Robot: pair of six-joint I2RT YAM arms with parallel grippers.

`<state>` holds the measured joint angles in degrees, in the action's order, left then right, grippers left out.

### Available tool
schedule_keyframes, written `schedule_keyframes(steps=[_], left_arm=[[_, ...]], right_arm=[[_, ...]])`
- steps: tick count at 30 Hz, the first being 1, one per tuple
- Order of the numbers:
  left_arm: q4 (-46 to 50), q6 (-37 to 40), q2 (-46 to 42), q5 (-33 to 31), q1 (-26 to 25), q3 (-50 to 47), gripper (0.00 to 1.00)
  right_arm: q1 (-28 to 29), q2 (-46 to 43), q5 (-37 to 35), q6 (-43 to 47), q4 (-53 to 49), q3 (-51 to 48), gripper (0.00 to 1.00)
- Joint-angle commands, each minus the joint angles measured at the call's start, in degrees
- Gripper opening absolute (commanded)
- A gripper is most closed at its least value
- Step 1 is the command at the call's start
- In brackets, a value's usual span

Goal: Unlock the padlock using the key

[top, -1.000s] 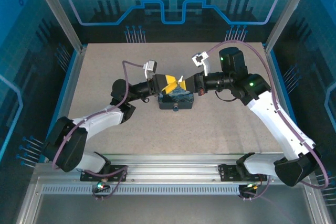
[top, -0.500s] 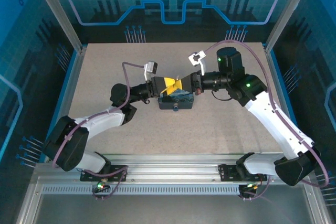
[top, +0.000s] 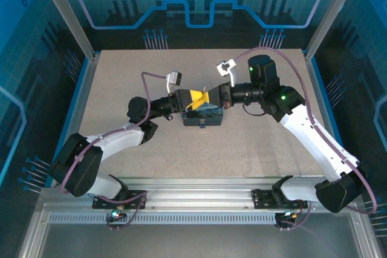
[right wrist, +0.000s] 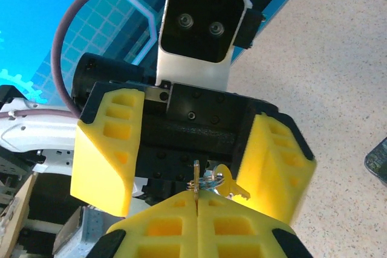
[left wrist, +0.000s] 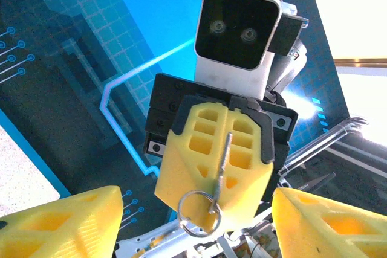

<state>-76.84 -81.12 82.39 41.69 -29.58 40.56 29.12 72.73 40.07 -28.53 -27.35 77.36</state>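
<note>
- Nearest the arm bases, the painted box (top: 202, 115) sat on the bench (top: 121, 80). A small fitting on its near face may have been the padlock, but that could not be told.
- Just over the box's far edge, the two claws met tip to tip.
- The right claw (right wrist: 198, 212) was pressed together on the key (left wrist: 222, 158). Most of the key's length lay in the seam between its pads, and the ring (left wrist: 198, 211) hung free at the exposed end.
- The left claw (top: 197, 96) stood apart, its fingers (right wrist: 106, 149) flanking the key without touching it.
- The step looked like a handover of the key to the left claw. Done well, the left fingers would close squarely on the exposed ring end, clear of the ring itself. The right claw would let go only once that hold was firm, since a skewed pinch would spoil the aim at the keyhole.
</note>
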Motion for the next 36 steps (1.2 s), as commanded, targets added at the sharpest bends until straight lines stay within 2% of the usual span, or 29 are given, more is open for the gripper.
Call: schedule_keyframes(steps=[1,13,22,25,32,36], left_arm=[[-3.23,-0.37,-1.14,-0.95,0.23,-0.92,0.65],[-3.23,-0.79,-0.25,-0.50,0.25,-1.18,0.50],[-3.23,-0.79,0.27,-0.31,0.31,-1.36,0.34],[-3.25,-0.86,0.39,-0.21,0.24,-1.44,0.28],[-3.23,-0.79,0.61,-0.15,0.32,-1.80,0.01],[-3.27,-1.29,0.67,-0.09,0.69,-2.01,0.00]], right_arm=[[-1.26,-1.60,0.44,-0.56,1.09,-0.97,0.00],[-3.02,-3.09,0.10,-1.64,2.70,-2.83,0.00],[-4.01,-3.74,0.40,-2.24,3.45,-3.53,0.00],[-4.03,-3.89,0.60,-2.39,3.61,-3.71,0.00],[-4.31,-4.44,0.49,-2.47,3.82,-4.23,0.00],[-4.96,-5.22,0.36,-2.67,4.19,-5.14,0.00]])
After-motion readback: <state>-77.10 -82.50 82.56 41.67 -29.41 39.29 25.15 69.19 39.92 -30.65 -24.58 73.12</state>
